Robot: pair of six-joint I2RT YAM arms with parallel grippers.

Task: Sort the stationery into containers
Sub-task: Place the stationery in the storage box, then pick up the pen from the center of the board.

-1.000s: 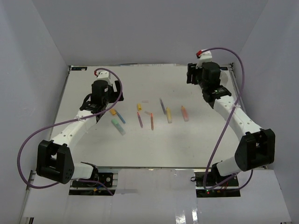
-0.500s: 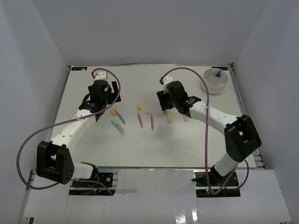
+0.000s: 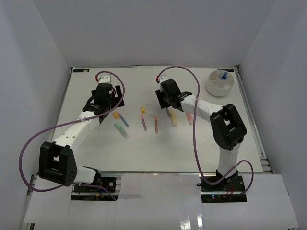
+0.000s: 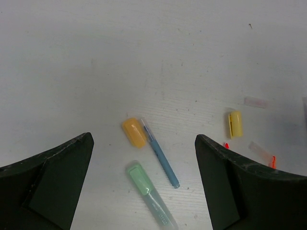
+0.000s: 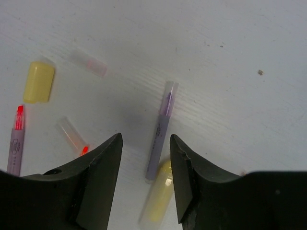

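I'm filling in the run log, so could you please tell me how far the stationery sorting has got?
Barely begun. Only a blue-capped bottle stands in the white tub. The open right gripper hovers over the purple pen; the open left gripper holds nothing. The other pens and erasers remain on the table.

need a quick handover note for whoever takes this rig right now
Left gripper: open, empty, above the orange eraser, blue pen and green highlighter.
Right gripper: open, empty, over the purple pen, beside the yellow highlighter.
Round white plastic tub, far right corner: a blue-capped bottle stands inside.
Left: every pen, highlighter and eraser on the white table remains unsorted.
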